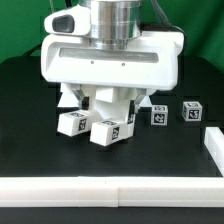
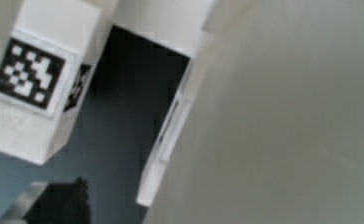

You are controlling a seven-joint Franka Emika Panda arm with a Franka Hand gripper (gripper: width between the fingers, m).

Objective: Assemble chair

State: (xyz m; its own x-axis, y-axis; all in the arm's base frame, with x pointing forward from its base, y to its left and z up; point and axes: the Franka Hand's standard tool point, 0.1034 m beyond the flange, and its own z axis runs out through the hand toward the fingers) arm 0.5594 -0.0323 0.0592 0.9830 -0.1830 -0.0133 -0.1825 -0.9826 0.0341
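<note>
Overhead, the pincer gapes open above chair parts on the black table, green backdrop behind.

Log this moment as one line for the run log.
pincer: open, low over long blocks | between the fingers: white chair part | small cubes: standing apart, on the exterior view's right of the pincer

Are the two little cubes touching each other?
No, black table shows between one cube and the other cube.
</note>
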